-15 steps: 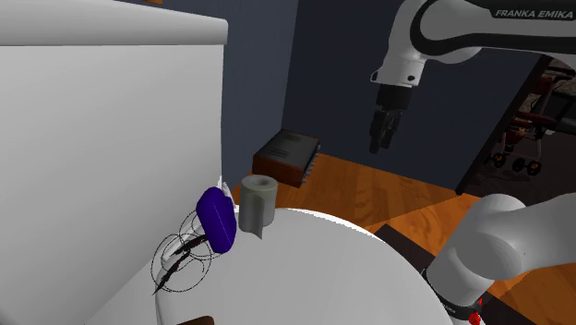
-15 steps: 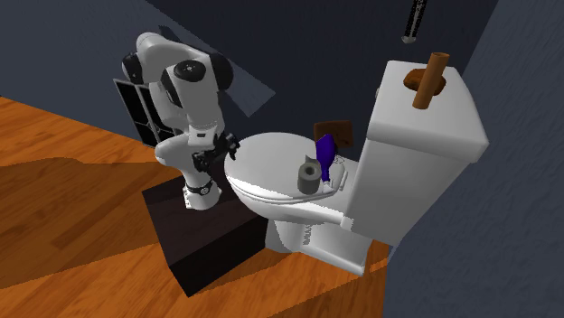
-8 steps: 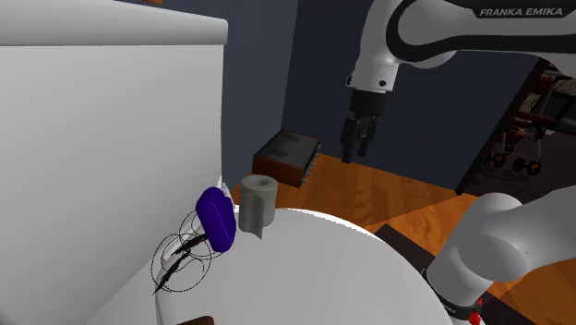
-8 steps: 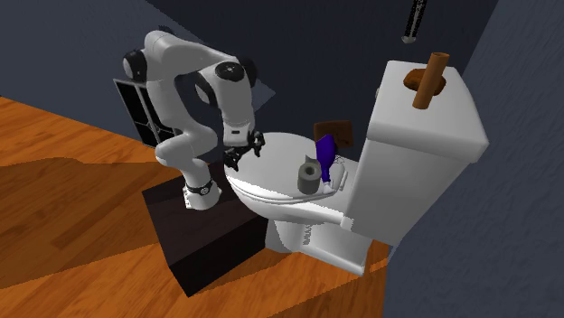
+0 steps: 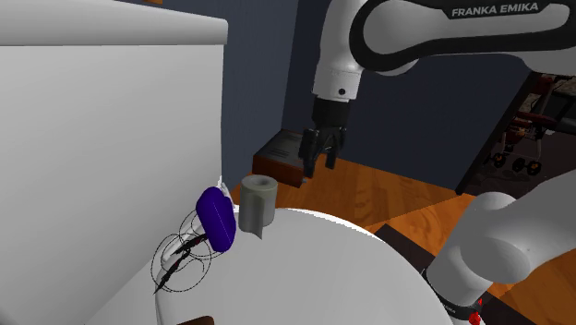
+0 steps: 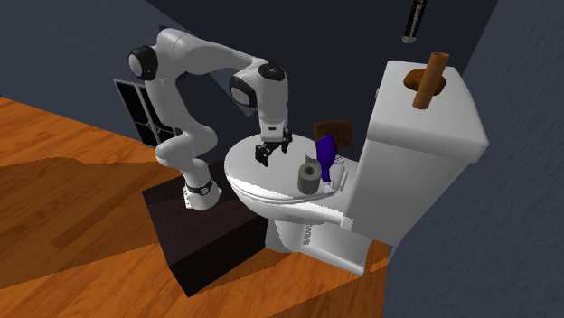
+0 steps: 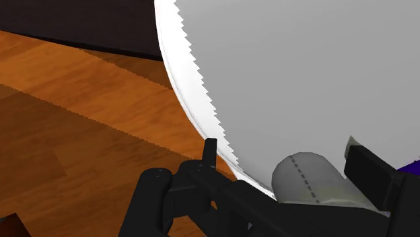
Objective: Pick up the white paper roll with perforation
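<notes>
The paper roll [image 5: 258, 203] is greyish white and stands upright on the closed toilet lid [image 5: 323, 277], close to the tank. In the wrist view a dashed perforation line runs across the roll [image 7: 313, 182]. My gripper [image 5: 317, 159] hangs open in the air, above the roll and toward the shoulder view's right, not touching it. In the second exterior view the gripper [image 6: 271, 155] hovers over the lid, left of the roll [image 6: 310, 174]. Seen from the wrist, the roll lies ahead between the spread fingers of the gripper [image 7: 283, 153], with nothing held.
A purple brush-like object [image 5: 218, 220] leans right beside the roll, with a black wire thing [image 5: 183, 254] in front of it. The white tank [image 5: 102, 138] rises just behind. A brown box [image 5: 288, 155] sits on the wooden floor [image 5: 388, 194]. A brown object [image 6: 429, 79] lies on the tank.
The arm has swung toward the shoulder view's left and lowered, bringing the gripper from beside the stand to above the lid near the roll. The roll has not moved.
</notes>
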{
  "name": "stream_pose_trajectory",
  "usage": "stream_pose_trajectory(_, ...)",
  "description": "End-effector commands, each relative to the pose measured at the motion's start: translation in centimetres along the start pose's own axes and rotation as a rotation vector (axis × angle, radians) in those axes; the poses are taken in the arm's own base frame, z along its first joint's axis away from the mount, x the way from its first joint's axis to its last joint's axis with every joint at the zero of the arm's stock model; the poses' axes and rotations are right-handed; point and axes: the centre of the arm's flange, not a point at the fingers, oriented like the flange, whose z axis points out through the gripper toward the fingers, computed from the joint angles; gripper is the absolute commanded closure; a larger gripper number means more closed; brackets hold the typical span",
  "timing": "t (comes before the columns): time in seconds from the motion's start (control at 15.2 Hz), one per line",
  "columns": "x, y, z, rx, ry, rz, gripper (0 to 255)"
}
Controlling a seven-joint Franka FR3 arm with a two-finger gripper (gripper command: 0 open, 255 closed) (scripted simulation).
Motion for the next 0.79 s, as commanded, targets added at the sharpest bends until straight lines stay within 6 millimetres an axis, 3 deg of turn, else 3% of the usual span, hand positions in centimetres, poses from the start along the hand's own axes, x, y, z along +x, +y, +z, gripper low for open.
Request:
stream_pose_trajectory(0.0, 1.0, -2.4, 0.8, 0.0, 0.0, 0.003, 0)
stream_pose_trajectory(0.59, 5.3, -13.2, 3.7, -0.004, 0.001, 0.011, 0)
stream_pose_trajectory(0.73, 5.4, -13.3, 4.3, -0.004, 0.001, 0.011, 0)
